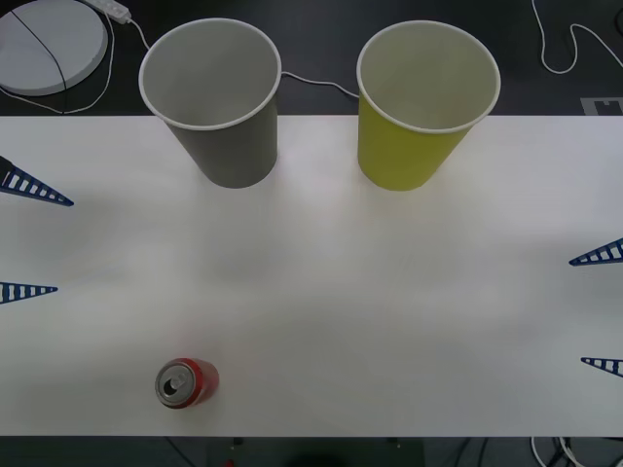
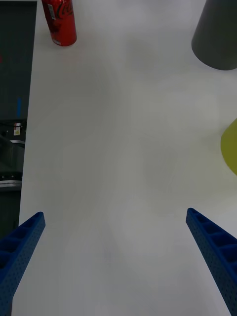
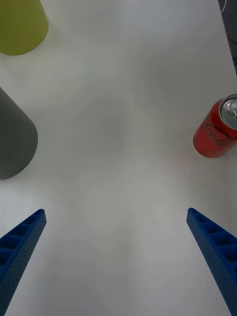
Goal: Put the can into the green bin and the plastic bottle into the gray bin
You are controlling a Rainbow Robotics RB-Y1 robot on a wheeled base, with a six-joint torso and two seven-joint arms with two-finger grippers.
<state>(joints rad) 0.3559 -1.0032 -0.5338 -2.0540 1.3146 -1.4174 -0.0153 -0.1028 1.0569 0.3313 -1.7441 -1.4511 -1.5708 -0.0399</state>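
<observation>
The can (image 1: 186,382) is red with a silver top and stands upright near the table's front edge, left of centre; the left wrist view shows the can (image 3: 217,129) too. At the back stand the gray bin (image 1: 212,97) and, to its right, the green bin (image 1: 425,102), both upright with nothing visible inside. My left gripper (image 1: 34,238) is open at the table's left edge, behind and to the left of the can. My right gripper (image 1: 596,309) is open at the right edge. The plastic bottle is out of view.
The white table (image 1: 341,292) lies bare between the bins and the can. Behind its back edge are a round white disc (image 1: 49,44) and white cables (image 1: 569,49) on a dark floor. The can stands close to the table's front edge.
</observation>
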